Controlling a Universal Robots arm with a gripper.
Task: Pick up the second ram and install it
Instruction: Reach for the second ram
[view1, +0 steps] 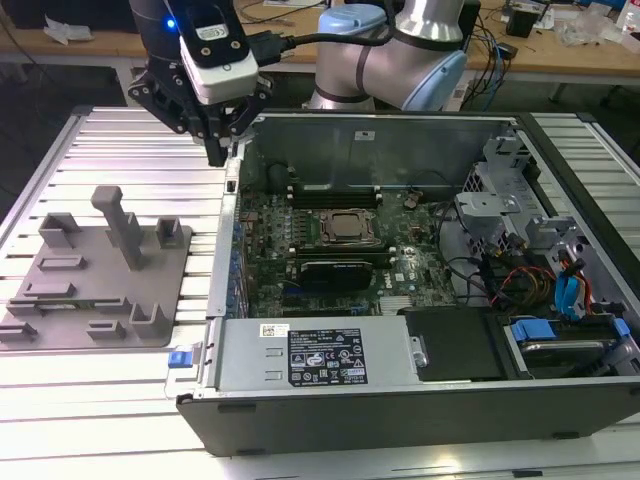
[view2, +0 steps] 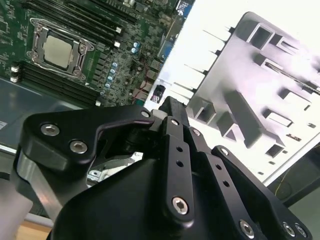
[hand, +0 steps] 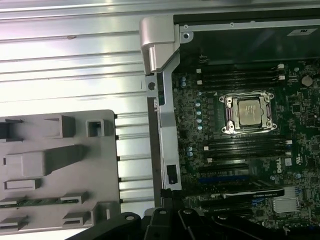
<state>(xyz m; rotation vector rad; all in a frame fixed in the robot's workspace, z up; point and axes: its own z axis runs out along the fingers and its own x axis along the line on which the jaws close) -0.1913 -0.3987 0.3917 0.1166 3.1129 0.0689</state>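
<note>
The second ram (hand: 35, 202) lies in a slot of the grey holder tray (hand: 100, 150). It looks light, stiff and fragile, best pinched by its long edges at mid-length. The gripper (view1: 217, 155), its fingers seemingly pressed together on nothing, hangs beside the tray, at the computer case (view1: 400, 410) wall.

holder tray (view1: 172, 268): matt grey plastic | table (view1: 110, 150): ribbed shiny metal | gripper (view1: 217, 157): matt black

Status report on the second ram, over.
End effector shut, empty, beside the computer case corner. Second ram lying in the grey tray, untouched. Nothing on top of it.
</note>
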